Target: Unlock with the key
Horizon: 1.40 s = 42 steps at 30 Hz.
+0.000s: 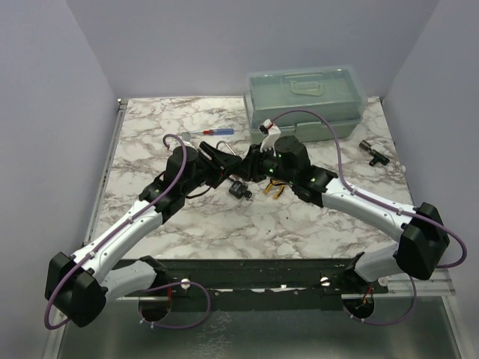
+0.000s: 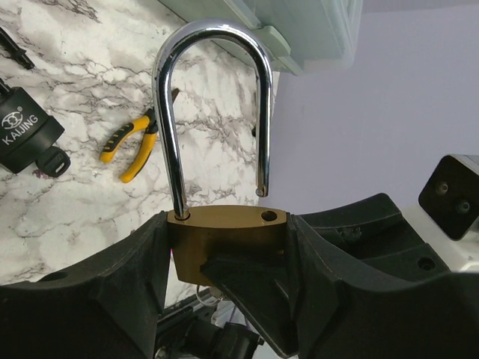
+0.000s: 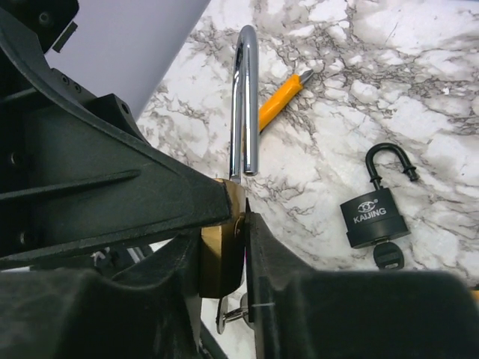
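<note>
Top view: both arms are reaching inward with elbows out. The left claw and right claw are meeting in the middle, near the toolbox. What sits between them is too small to read here.

Left wrist: the left claw is clamping the brass lock by its two ends, with the body upright. The shackle is pointing up with one leg clear of its hole, so I am judging this lock already sprung. A black lock and pliers are lying well apart from it.

Right wrist: the key is hanging under the brass body, apparently seated in the keyway. The right claw's jaws are standing narrow on either side of the brass body; I cannot tell whether they are pinching it. I am expecting the key to be light, thin, stiff and slick, and apt to twist out of a grip. I would take hold flat across its head, close to the lock.
</note>
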Each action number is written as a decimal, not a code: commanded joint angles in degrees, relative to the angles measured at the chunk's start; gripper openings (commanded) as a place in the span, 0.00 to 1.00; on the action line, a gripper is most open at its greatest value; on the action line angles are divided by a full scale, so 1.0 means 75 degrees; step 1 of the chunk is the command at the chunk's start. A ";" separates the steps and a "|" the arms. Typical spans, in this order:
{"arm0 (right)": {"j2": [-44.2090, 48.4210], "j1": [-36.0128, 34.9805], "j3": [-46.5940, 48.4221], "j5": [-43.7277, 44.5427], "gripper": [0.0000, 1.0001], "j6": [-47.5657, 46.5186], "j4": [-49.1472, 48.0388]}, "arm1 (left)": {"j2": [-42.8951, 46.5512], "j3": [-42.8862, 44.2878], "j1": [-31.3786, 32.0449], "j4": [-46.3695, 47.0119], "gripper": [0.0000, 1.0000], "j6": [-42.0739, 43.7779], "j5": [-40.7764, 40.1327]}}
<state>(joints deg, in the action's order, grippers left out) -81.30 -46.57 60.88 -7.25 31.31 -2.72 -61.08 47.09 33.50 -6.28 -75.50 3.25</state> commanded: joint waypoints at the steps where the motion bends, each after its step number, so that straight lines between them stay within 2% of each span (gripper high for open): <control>1: -0.0099 -0.0061 0.0203 0.0422 0.19 -0.0003 0.0158 | 0.0143 0.0030 0.0033 0.0449 0.00 -0.0292 0.0100; 3: -0.0056 -0.0061 0.0158 0.0475 0.08 0.0013 0.0146 | 0.0189 -0.0021 0.0034 0.0495 0.00 -0.0239 0.0126; 4: -0.0029 -0.0061 0.0121 0.0495 0.03 0.0009 0.0122 | 0.0222 -0.0056 0.0043 0.0555 0.05 -0.0199 0.0148; 6: 0.0058 -0.0061 0.0042 0.0514 0.00 0.0021 0.0069 | 0.0311 -0.0143 0.0042 0.0661 0.25 -0.0092 0.0170; 7: 0.0104 -0.0061 -0.0015 0.0489 0.00 0.0015 0.0016 | 0.0366 -0.0174 0.0035 0.0682 0.45 -0.0003 0.0170; 8: 0.0168 -0.0061 -0.0074 0.0451 0.00 0.0010 -0.0026 | 0.0432 -0.0209 0.0033 0.0685 0.58 0.0077 0.0151; 11: 0.0433 -0.0061 -0.0300 0.0388 0.00 0.0026 -0.0198 | 0.0692 -0.0364 0.0028 0.0603 0.88 0.0263 -0.0033; 12: 0.0526 -0.0061 -0.0367 0.0331 0.00 0.0032 -0.0243 | 0.0796 -0.0421 0.0033 0.0557 0.94 0.0330 -0.0094; 19: 0.1281 -0.0055 -0.0742 0.0177 0.00 0.0061 -0.0257 | 0.1581 -0.0671 0.0014 0.0166 0.96 0.0748 -0.0374; 27: 0.1942 -0.0061 -0.0833 0.0075 0.00 0.0073 -0.0031 | 0.2705 -0.0973 0.0001 0.0042 0.95 0.2469 -0.0206; 31: 0.2248 -0.0055 -0.0779 -0.0201 0.00 0.0226 -0.0023 | 0.3132 -0.1088 -0.0001 0.0059 0.99 0.2839 0.0148; 38: 0.2808 -0.0061 -0.0539 -0.0786 0.00 0.0727 -0.0082 | 0.3667 -0.1617 -0.0007 0.1517 0.98 0.2735 0.1119; 42: 0.3034 -0.0061 -0.0337 -0.0991 0.00 0.0914 -0.0071 | 0.3758 -0.1800 -0.0001 0.2089 0.89 0.2540 0.1222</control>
<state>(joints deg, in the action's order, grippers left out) -61.32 -47.05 54.61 -10.87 35.42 0.14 -33.91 34.89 33.50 1.83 -56.27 8.82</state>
